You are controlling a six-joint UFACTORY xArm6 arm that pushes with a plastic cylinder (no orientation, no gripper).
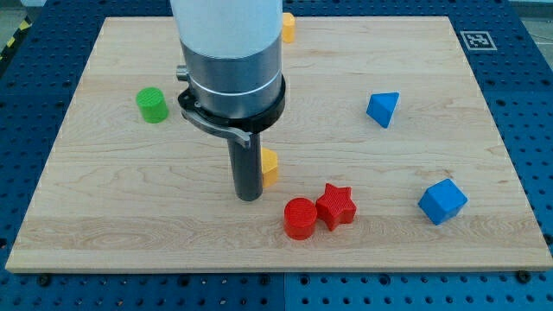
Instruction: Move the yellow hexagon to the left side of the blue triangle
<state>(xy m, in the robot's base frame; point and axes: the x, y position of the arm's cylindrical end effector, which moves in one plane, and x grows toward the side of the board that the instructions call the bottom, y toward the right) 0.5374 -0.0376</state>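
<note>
yellow hexagon (270, 166): mid-board, mostly hidden behind the rod, only its right edge shows
blue triangle (383, 109): well off toward the view's right and a bit up from the hexagon
progress: barely started imo, the whole push toward the triangle's left side is left
my tip (249, 197): just beside the hexagon on its lower left, looks like touching, can't swear to it
jaws: none on this rig, just a bare rod
neighbours: red cylinder (301, 218) and red star (336, 206) sit close, lower right of the hexagon

A thick robot arm shows as a white cylinder above a wider grey metallic band, ringed below by a black collar with a small bracket. A straight dark rod extends down to my tip (249, 198).
</note>
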